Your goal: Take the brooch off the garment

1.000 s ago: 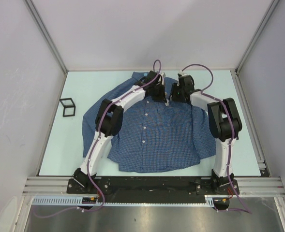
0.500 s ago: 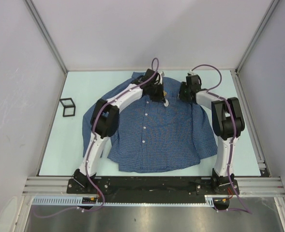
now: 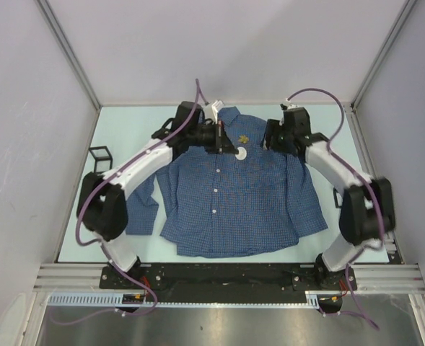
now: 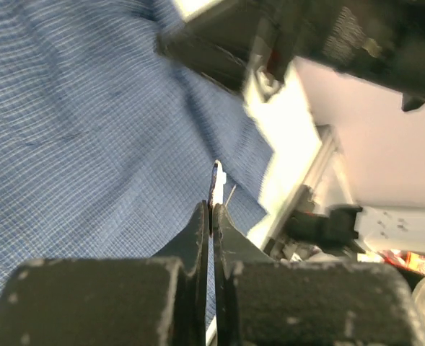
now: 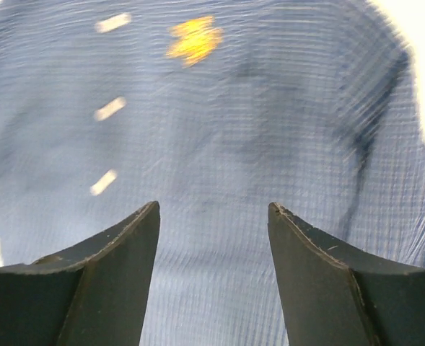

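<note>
The blue checked shirt (image 3: 234, 209) lies flat on the table, collar at the far side. The yellow brooch (image 3: 244, 138) sits on it just below the collar. It also shows blurred in the right wrist view (image 5: 193, 37), beyond the fingertips. My right gripper (image 3: 270, 139) (image 5: 213, 209) is open and empty over the shirt, just right of the brooch. My left gripper (image 3: 225, 144) (image 4: 211, 209) is just left of the brooch. Its jaws are shut on a thin white piece (image 4: 217, 182) seen edge on. The piece is a small white disc (image 3: 240, 153).
A black wire cube frame (image 3: 97, 154) stands at the left of the table, beside my left arm's elbow. White buttons (image 3: 216, 190) run down the shirt front. Grey walls close in the table on three sides. A metal rail (image 3: 226, 274) runs along the near edge.
Both arms have swung outward, the left elbow far to the left, the right elbow to the right. The grippers moved apart and the brooch, partly hidden before, now shows fully. The shirt's left sleeve lies as before.
</note>
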`<act>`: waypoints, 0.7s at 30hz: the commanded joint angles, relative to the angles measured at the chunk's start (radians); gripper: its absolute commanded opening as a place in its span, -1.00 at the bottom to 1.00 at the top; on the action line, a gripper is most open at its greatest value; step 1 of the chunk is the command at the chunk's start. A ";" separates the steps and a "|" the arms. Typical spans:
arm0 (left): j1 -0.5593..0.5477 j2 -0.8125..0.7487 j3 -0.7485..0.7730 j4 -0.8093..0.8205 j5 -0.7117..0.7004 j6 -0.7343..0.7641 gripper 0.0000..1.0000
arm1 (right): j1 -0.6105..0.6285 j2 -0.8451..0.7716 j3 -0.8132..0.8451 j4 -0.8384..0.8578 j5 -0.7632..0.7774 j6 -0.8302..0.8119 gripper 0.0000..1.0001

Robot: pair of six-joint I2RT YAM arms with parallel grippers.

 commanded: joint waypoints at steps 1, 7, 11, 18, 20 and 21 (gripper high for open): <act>0.006 -0.136 -0.128 0.185 0.209 -0.067 -1.00 | 0.025 -0.300 -0.172 -0.029 -0.213 -0.064 0.32; 0.013 -0.211 -0.289 0.498 0.340 -0.231 -1.00 | 0.040 -0.604 -0.473 0.175 -0.536 -0.004 0.31; 0.017 -0.234 -0.342 0.666 0.362 -0.303 -1.00 | 0.082 -0.681 -0.581 0.356 -0.633 0.077 0.26; 0.030 -0.248 -0.409 0.811 0.400 -0.409 -1.00 | 0.085 -0.748 -0.668 0.620 -0.652 0.209 0.22; 0.030 -0.250 -0.424 0.855 0.405 -0.432 -1.00 | 0.080 -0.744 -0.676 0.656 -0.637 0.243 0.20; 0.030 -0.248 -0.435 0.868 0.406 -0.452 -1.00 | 0.080 -0.741 -0.682 0.712 -0.638 0.258 0.18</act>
